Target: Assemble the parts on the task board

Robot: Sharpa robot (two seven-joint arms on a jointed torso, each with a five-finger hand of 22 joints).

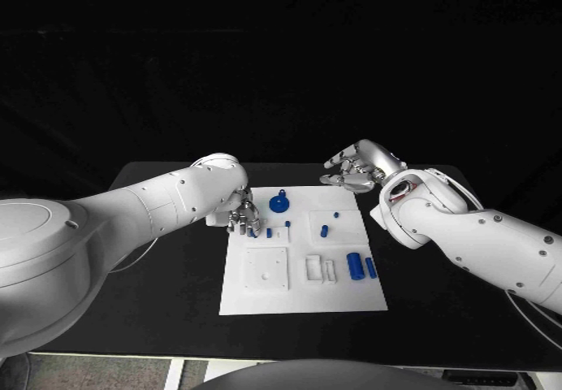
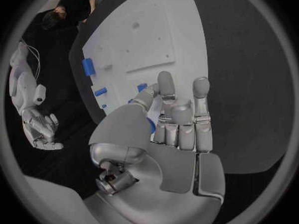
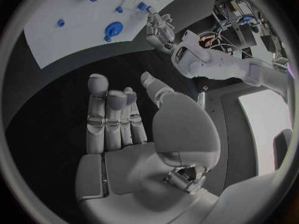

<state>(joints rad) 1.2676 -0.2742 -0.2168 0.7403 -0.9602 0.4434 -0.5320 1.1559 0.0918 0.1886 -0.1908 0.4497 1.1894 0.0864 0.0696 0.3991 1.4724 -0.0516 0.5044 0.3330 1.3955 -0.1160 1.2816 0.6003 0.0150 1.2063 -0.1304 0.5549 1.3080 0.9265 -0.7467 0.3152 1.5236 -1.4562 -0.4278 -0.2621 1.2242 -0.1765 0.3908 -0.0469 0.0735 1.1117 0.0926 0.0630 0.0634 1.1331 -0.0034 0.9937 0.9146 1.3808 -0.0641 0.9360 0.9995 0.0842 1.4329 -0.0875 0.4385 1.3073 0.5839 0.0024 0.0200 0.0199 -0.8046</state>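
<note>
- One black desk (image 1: 175, 284).
- One white task board (image 1: 302, 280), lying on the desk.
- Two white arms, each ending in one silver hand: the left hand (image 1: 243, 215) and the right hand (image 1: 357, 168).
- One round blue part with a short stem (image 1: 280, 204), on the board's far half.
- Two blue cylinders side by side near the board's right edge: a thicker one (image 1: 355, 264) and a thinner one (image 1: 371, 268).
- Several smaller blue parts (image 1: 325, 231) on the board; their exact number cannot be told.
</note>
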